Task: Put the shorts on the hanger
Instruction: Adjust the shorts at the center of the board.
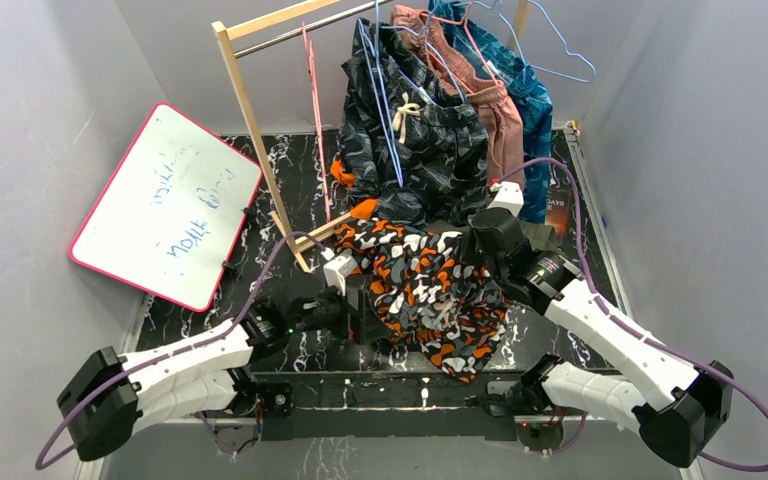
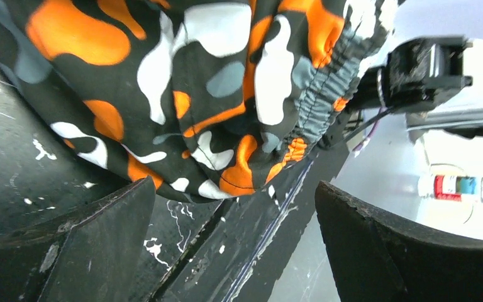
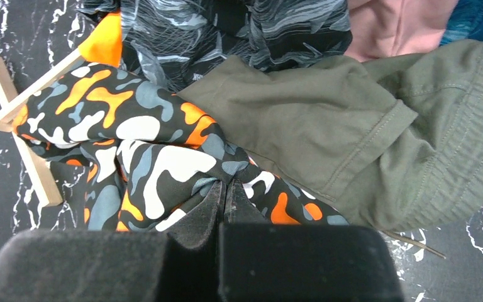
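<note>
Hidden: shorts (image 1: 420, 285) partly hid your left gripper (image 2: 233, 201).
Left gripper: gaped wide, empty.
Right gripper (image 3: 226, 192): pinched closed on shorts.
Beside: olive shorts (image 3: 327, 119), touching, right.

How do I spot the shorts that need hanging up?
On the black marble table, find the wooden rack. The shorts lie heaped by its foot. Only they have orange, white and grey blotches; the olive shorts are plain, the navy shorts dark.
</note>
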`<state>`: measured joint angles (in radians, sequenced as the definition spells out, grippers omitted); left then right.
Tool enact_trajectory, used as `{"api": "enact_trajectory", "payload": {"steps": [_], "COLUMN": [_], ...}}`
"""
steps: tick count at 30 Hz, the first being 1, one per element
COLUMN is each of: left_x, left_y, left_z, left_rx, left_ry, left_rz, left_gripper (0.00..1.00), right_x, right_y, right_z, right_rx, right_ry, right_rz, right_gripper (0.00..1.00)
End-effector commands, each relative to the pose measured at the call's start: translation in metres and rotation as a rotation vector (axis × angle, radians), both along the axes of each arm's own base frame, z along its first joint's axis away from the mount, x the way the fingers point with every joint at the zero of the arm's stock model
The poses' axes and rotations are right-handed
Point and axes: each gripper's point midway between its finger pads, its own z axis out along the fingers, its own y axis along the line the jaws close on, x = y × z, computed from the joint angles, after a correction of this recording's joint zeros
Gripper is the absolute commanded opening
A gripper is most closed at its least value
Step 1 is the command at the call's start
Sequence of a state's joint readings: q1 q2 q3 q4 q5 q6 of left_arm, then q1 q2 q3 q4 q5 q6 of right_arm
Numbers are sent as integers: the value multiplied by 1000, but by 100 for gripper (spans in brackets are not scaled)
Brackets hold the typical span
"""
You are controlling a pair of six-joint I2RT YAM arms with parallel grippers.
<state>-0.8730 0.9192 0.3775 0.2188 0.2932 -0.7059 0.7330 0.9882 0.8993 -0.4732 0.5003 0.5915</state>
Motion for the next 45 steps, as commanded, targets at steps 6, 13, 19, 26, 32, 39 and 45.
{"api": "enact_trajectory", "payload": {"steps": [6, 13, 19, 26, 32, 39, 45], "left_x": [-1, -2, 10, 16, 20, 28, 38], "left_y": [-28, -49, -39, -22, -24, -37, -48], "left_z": [-19, -30, 2, 59, 82, 101, 117], "left_rx": [102, 142, 123, 67, 82, 123, 128], "left_ry": [-101, -136, -240, -374, -421, -446, -459], "left_rz": [-67, -111, -45, -1, -12, -39, -25], "left_gripper": [98, 62, 2, 0, 0, 0, 0], "right_x": [2, -3, -13, -41, -69, -95, -93], "right_y": [12, 7, -2, 5, 21, 72, 85], "right_z": [17, 21, 36, 68, 137, 133, 112], "right_rx": [86, 87, 55, 23, 76, 145, 142], "right_ry": [-28, -28, -54, -104, -302, -187, -118], "right_rz": [31, 31, 72, 302, 555, 881, 913], "right_gripper": [0, 0, 0, 78, 82, 75, 76]}}
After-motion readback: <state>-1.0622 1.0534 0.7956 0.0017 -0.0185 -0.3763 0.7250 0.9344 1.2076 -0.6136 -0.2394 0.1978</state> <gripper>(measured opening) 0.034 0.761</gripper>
